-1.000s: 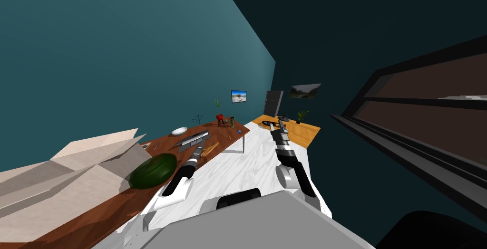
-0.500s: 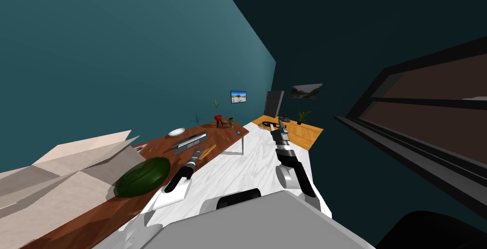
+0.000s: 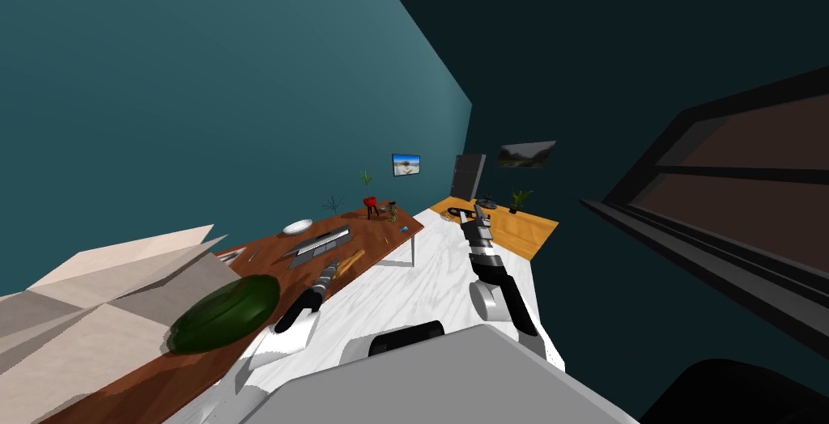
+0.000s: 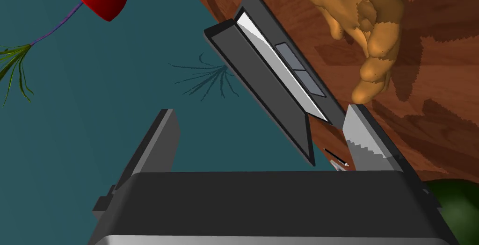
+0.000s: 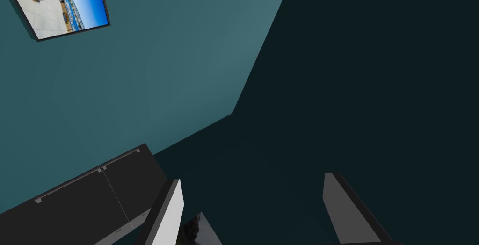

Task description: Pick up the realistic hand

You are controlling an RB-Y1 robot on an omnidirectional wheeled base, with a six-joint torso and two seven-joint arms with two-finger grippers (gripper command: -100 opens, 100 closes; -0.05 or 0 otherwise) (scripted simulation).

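The realistic hand [image 3: 350, 261] is an orange-tan model hand lying on the brown wooden table [image 3: 380, 233], next to a grey laptop [image 3: 319, 243]. My left gripper [image 3: 331, 265] hovers just short of it, at the table's near edge. In the left wrist view the hand [image 4: 369, 32] lies beyond one fingertip, curled fingers pointing at it, apart from it. The half-open laptop [image 4: 276, 83] lies ahead between the fingers. The left gripper [image 4: 259, 111] is open and holds nothing. My right gripper [image 3: 479, 210] is raised over the white floor, and stands open and empty [image 5: 252, 181].
A dark green watermelon [image 3: 226, 314] and a big open cardboard box [image 3: 89, 306] take up the table's near end. A white plate [image 3: 298, 226], a red-topped object [image 3: 370, 200] and small plants sit at the far end. An orange table [image 3: 518, 229] stands beyond.
My view has shifted, sliding the table and its things leftward. My left forearm now sits a little lower and nearer to me, beside the hand. The right arm has kept its pose.
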